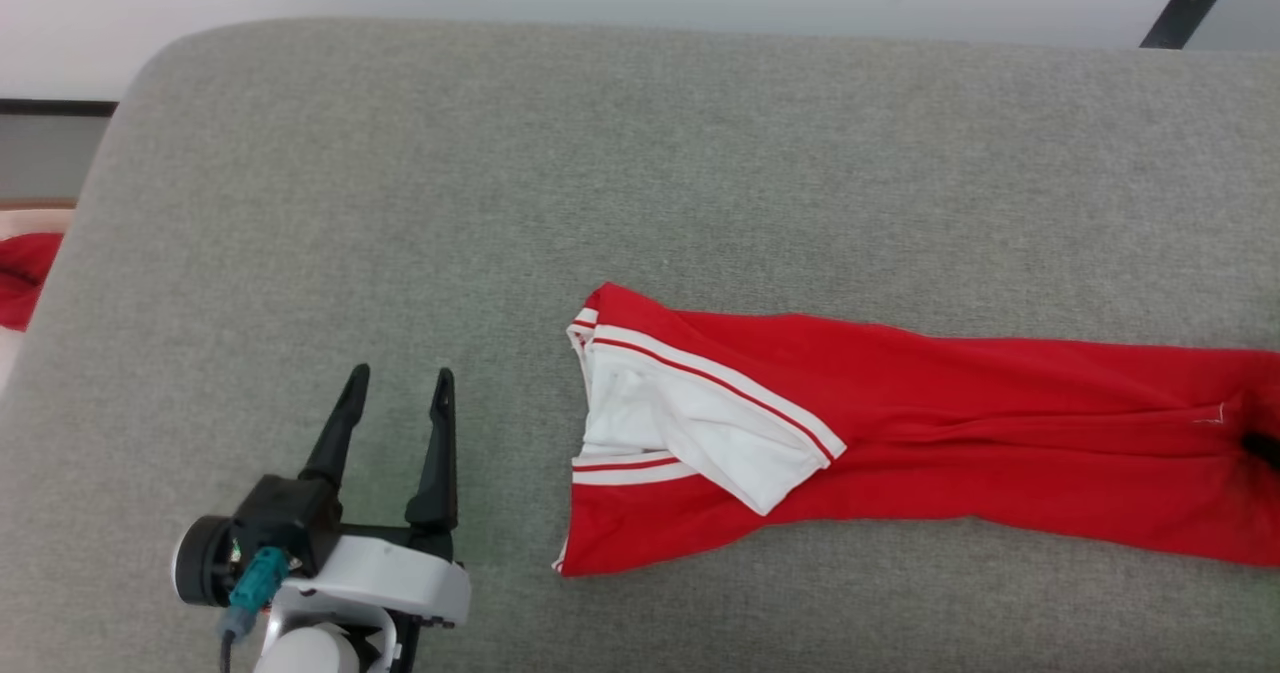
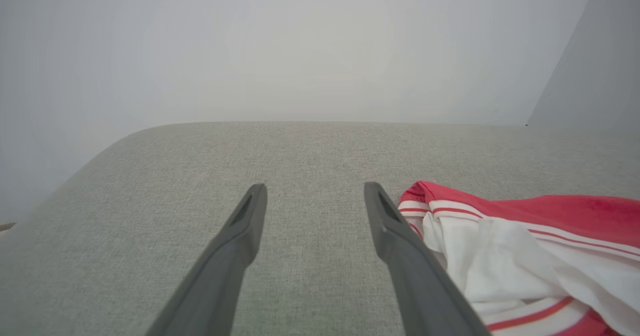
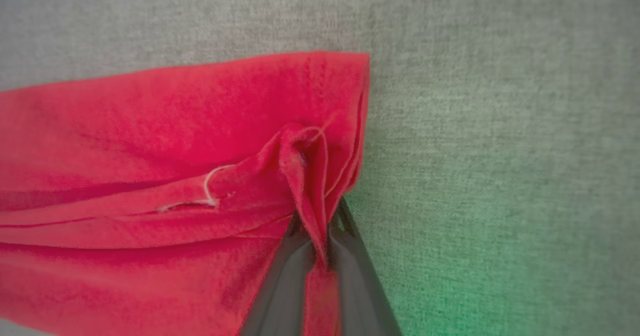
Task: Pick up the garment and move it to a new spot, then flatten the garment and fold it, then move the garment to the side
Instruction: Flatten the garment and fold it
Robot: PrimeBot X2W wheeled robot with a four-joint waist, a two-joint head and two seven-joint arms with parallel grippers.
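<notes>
My right gripper (image 3: 320,228) is clamped down tight on a pinched-up ridge of the garment (image 3: 150,151). In its wrist view, red cloth is bunched between the two dark fingers (image 3: 287,276) right at the hemmed end, and a loose white thread (image 3: 212,186) curls just beside the pinch. To the right of that hem I see bare grey weave with a faint green cast on it.

In the head view, that gripper (image 1: 1262,448) is just a dark spot at the far right edge, buried in the red fabric. From there the garment (image 1: 900,423) stretches out long and narrow to the left across the table (image 1: 400,153), lying flat with a few lengthwise creases. Its left end opens into white panels edged with thin red-and-white stripes, and a white flap is folded diagonally over the red.

My left gripper (image 1: 400,373) hangs low over the table near that striped end but apart from it. Its jaws are spread wide with nothing between them. In its wrist view, the left gripper (image 2: 315,188) frames bare grey cloth, and the garment (image 2: 525,246) lies just beside the right-hand finger.

Off the table's left edge there's a bit of some other red fabric (image 1: 25,273).
</notes>
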